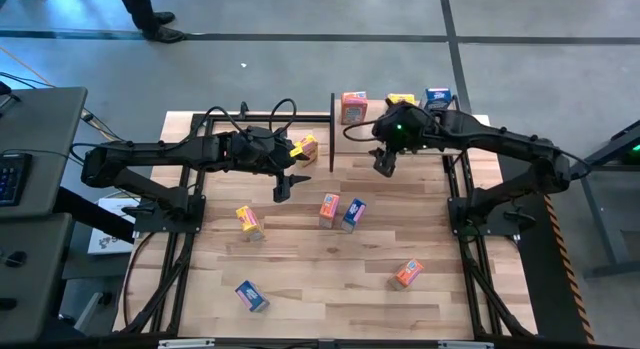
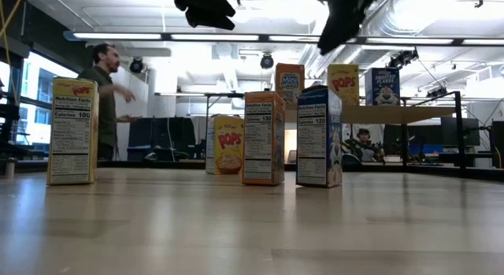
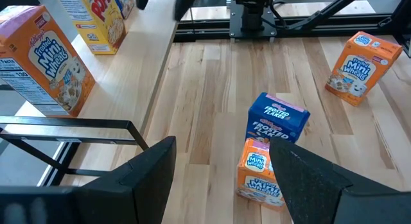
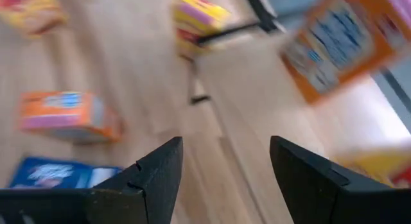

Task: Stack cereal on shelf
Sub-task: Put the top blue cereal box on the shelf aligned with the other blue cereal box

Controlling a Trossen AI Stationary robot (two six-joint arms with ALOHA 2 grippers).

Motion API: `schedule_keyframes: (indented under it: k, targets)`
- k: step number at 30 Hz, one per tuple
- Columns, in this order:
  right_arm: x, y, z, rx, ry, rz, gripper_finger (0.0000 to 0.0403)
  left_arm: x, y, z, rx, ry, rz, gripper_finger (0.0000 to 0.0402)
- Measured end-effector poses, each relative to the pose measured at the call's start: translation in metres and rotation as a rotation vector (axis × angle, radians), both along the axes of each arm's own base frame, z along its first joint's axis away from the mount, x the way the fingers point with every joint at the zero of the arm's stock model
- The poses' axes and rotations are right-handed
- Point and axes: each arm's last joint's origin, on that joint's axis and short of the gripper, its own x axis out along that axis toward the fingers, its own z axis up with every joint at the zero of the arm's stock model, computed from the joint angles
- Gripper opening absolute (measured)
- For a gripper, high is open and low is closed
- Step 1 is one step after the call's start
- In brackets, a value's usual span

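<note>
Orange, yellow and blue boxes from above: three on the shelf (image 1: 400,114), six on the table (image 1: 300,289). Level view shows three standing on the shelf board. Both wrist views show the left gripper (image 1: 283,189) and right gripper (image 1: 383,165) parted, holding nothing.

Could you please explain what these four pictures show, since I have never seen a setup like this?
Two dark robot arms work at a wooden table. One camera looks straight down, one sits at table height, and one rides on each wrist. The left gripper and right gripper both hang open above the table, holding nothing. Small cereal boxes are the cargo: an orange box, a yellow box and a blue box stand on the raised shelf; six more stand about the table. A person stands in the background.
</note>
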Motion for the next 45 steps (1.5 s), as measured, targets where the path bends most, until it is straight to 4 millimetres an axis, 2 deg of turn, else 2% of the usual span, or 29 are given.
schedule_keyframes:
  k: [5,10,25,29,38,45]
  targets:
    - [0.003,0.013,0.011,-0.012,-0.023,0.207,0.0226,0.000,0.000,0.000,0.000,0.000,0.000,0.0241]
    - [0.006,0.024,0.013,-0.061,-0.018,0.357,0.0226,0.000,0.000,0.000,0.000,0.000,0.000,0.0241]
    - [0.010,0.049,0.013,-0.094,-0.012,0.494,0.0227,0.000,0.000,0.000,0.000,-0.001,0.000,0.0241]
    - [0.010,0.054,0.013,-0.094,-0.013,0.519,0.0239,0.000,0.000,0.000,0.000,-0.001,0.000,0.0241]
    - [0.013,0.069,0.011,-0.107,-0.021,0.698,0.0264,0.000,0.000,0.000,0.000,-0.001,0.000,0.0241]
    - [0.024,0.073,-0.004,-0.096,0.048,0.729,0.0264,0.000,0.000,0.000,-0.001,-0.002,0.000,0.0241]
